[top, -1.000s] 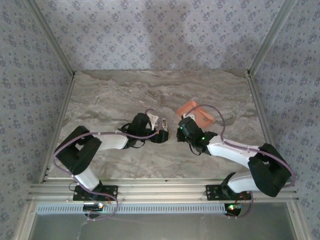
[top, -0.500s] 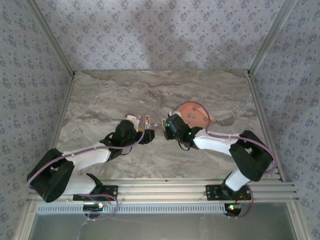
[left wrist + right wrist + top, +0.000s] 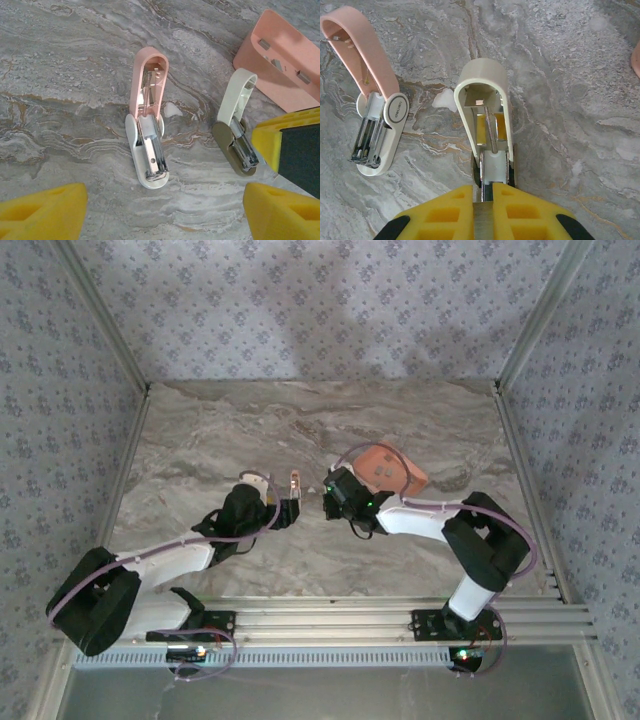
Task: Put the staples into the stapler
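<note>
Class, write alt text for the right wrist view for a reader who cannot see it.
The right gripper pinches a grey strip of staples at the magazine of the open cream stapler. An open pink stapler lies to its left on the marble table.

Pink stapler (image 3: 148, 120) lay open mid-table; cream stapler (image 3: 237, 125) open just beside it, to its right; salmon tray (image 3: 280, 75) held grey staples (image 3: 302, 76).

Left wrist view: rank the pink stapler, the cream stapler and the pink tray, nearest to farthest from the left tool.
1. Pink stapler, centred just ahead of the left tool.
2. Cream stapler, off to the right.
3. Pink tray, top right corner.
</note>
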`<state>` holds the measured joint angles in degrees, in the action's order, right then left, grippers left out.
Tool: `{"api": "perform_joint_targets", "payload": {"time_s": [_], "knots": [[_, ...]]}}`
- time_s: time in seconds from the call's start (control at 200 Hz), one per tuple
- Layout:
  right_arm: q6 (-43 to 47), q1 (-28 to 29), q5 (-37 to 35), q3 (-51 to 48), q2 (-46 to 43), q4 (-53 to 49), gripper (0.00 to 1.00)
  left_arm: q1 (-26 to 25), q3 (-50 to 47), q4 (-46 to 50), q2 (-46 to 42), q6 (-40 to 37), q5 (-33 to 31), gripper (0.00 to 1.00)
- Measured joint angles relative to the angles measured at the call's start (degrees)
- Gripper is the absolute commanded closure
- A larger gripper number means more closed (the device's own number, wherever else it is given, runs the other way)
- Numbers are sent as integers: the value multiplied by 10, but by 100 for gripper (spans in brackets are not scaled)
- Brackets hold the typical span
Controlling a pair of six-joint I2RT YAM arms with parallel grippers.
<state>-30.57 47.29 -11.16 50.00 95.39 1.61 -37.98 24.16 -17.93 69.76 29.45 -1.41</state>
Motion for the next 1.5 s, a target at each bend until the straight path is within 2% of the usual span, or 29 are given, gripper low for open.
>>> {"api": "perform_joint_targets", "payload": {"time_s": [0.555,1.004,1.499], "knots": [[4,3,-22,7,29,3,88,4,0,0,-7,0,-2,19],[17,26,-71,10,33,-1,88,5,0,0,-8,0,-4,18],[21,30,-76,5,27,17,88,5,0,-1,-8,0,-4,18]]}}
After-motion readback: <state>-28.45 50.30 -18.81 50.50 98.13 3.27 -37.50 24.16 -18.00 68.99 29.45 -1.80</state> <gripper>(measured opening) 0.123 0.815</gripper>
